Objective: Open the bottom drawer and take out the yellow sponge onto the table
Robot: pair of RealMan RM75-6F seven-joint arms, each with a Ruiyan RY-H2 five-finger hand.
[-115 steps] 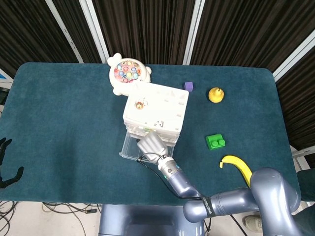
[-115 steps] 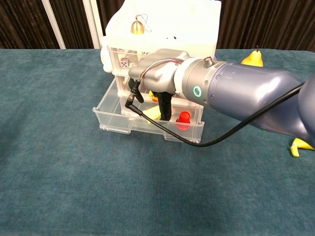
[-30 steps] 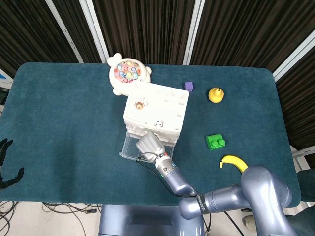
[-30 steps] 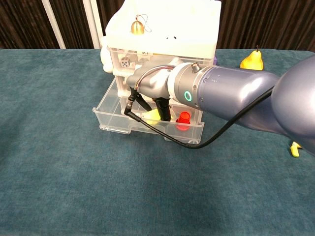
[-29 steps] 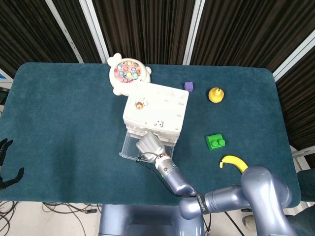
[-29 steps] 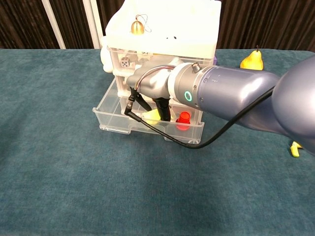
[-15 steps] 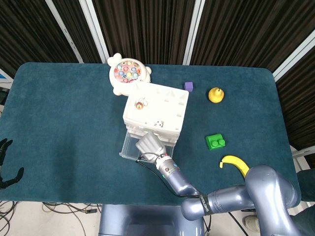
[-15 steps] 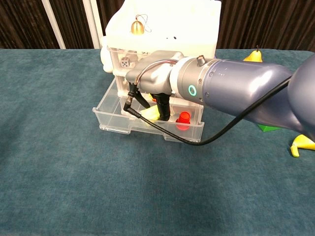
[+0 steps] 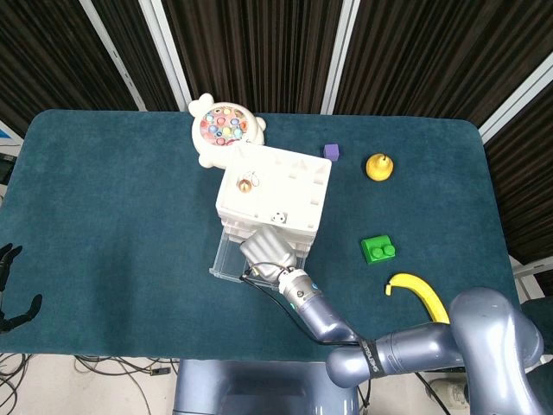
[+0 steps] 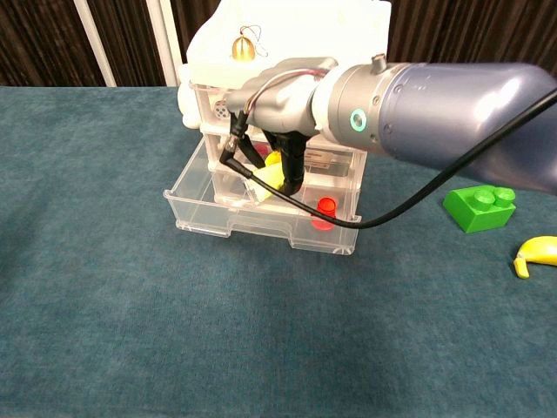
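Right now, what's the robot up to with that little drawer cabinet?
The bottom drawer of the white drawer cabinet is pulled open, and the right robot hand is reaching into it. Its fingers are closed on the yellow sponge, which sits raised above the drawer floor. A red object lies in the drawer beside it. The sponge is not on the table yet. The left robot hand hangs at the table's edge, holding nothing.

One drawer cabinet (image 9: 275, 199), one fishing toy (image 9: 225, 130), one purple cube (image 9: 330, 151), one pear (image 9: 378, 166), one green brick (image 9: 379, 250), one banana (image 9: 416, 290), one yellow sponge (image 10: 271, 178), one red piece (image 10: 326, 210).
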